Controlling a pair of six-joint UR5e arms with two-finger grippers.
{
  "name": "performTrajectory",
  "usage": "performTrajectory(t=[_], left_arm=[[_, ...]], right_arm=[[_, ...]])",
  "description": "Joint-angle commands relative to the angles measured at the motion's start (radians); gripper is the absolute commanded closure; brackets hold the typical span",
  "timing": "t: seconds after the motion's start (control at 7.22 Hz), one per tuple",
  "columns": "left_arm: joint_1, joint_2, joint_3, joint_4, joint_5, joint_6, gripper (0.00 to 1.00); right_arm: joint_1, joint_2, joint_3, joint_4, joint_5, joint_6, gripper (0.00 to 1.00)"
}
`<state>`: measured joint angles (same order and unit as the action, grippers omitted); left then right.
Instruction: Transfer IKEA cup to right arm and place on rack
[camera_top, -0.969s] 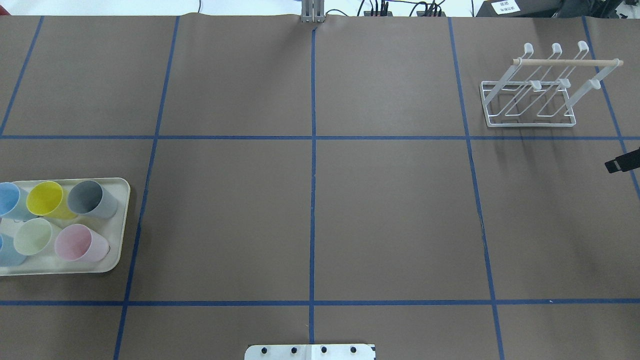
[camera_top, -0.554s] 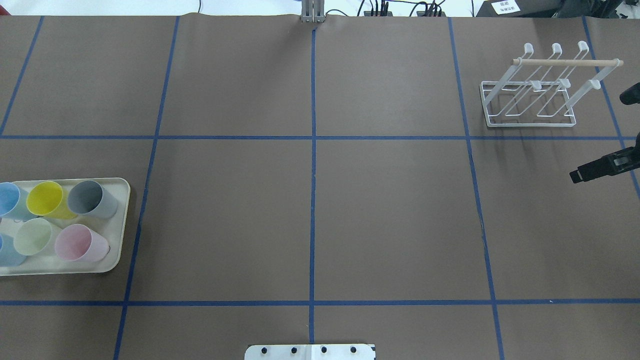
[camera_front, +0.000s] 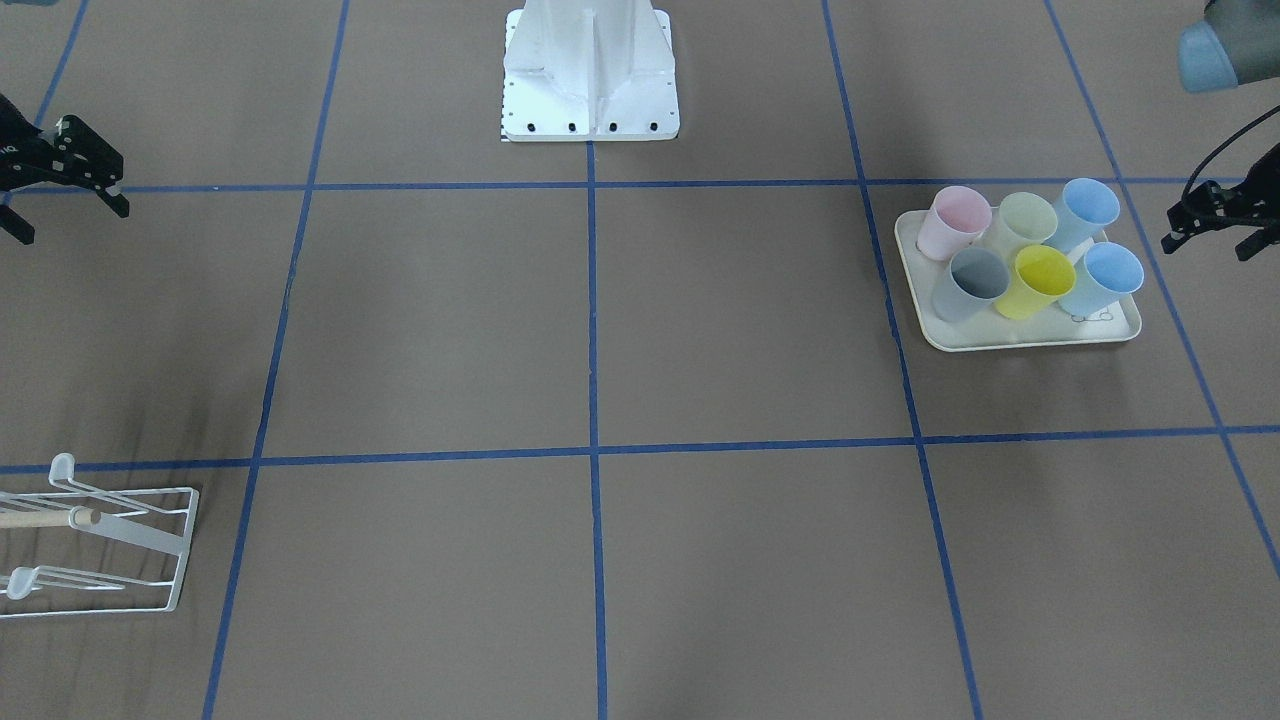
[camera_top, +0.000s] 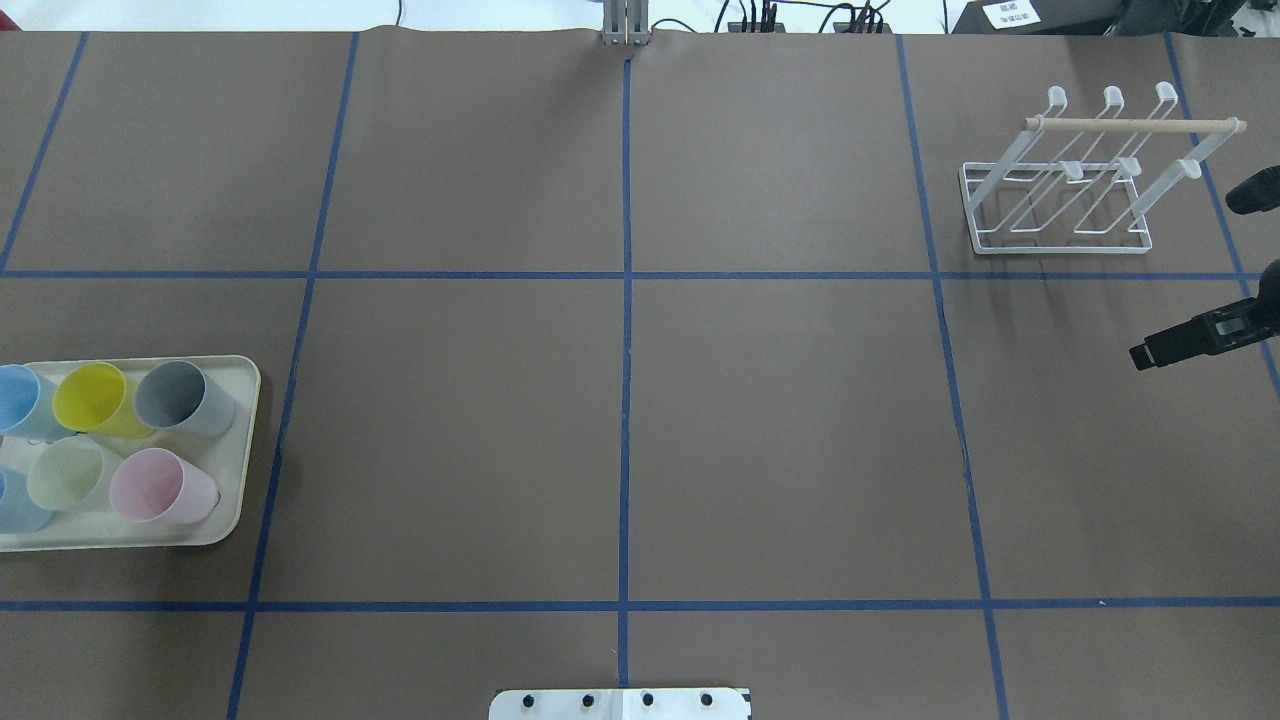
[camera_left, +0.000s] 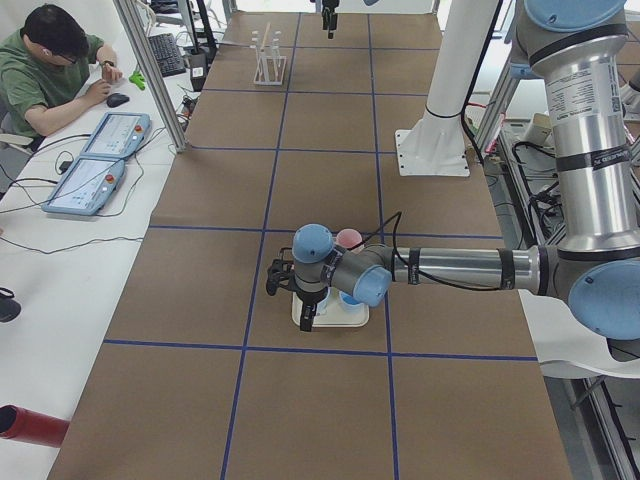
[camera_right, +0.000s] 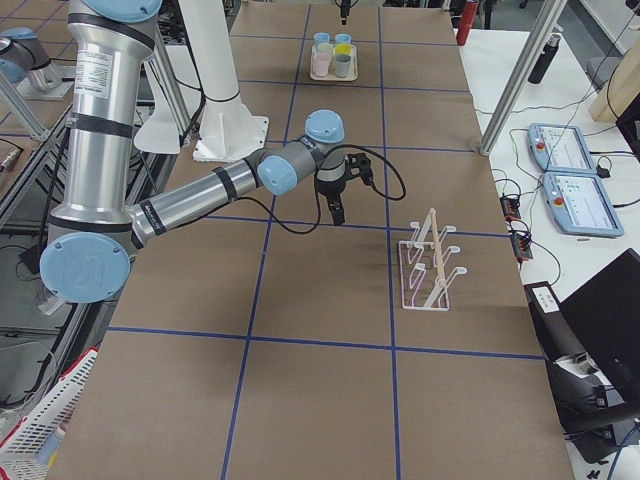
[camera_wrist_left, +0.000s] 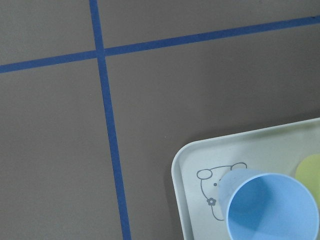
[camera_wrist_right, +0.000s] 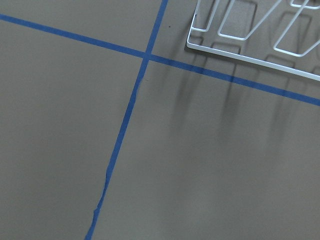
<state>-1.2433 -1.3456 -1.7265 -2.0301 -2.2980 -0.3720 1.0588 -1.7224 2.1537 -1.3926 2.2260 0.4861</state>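
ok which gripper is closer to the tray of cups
Left. The left gripper hangs right by the tray; the right gripper is far across the table, by the rack.

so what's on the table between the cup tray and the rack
Nothing: between tray and rack the overhead view shows bare table, crossed only by blue tape lines.

Brown papered table (camera_front: 700, 330) gridded with blue tape (camera_front: 592, 300). Cream rounded tray (camera_front: 1000, 343), at right, bears six pastel plastic cups (camera_front: 1036, 276); black left gripper (camera_front: 1208, 248) hangs near it, jaws apart. Black right gripper (camera_front: 73, 224), jaws apart, upper left; white wire rack (camera_front: 150, 545), lower left
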Motion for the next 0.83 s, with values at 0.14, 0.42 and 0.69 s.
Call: performTrajectory(t=[0.14, 0.42, 0.69], left_arm=[[0.076, -0.003, 0.056, -0.122, -0.009, -0.123, 0.02], [0.077, -0.003, 0.059, -0.131, -0.012, -0.131, 0.19], [0.081, -0.009, 0.059, -0.131, -0.014, -0.134, 0.35]], right_arm=[[-0.002, 0.0, 0.0, 0.001, 0.0, 0.0, 0.0], [-0.002, 0.0, 0.0, 0.0, 0.001, 0.0, 0.0], [-0.002, 0.0, 0.0, 0.001, 0.001, 0.0, 0.0]])
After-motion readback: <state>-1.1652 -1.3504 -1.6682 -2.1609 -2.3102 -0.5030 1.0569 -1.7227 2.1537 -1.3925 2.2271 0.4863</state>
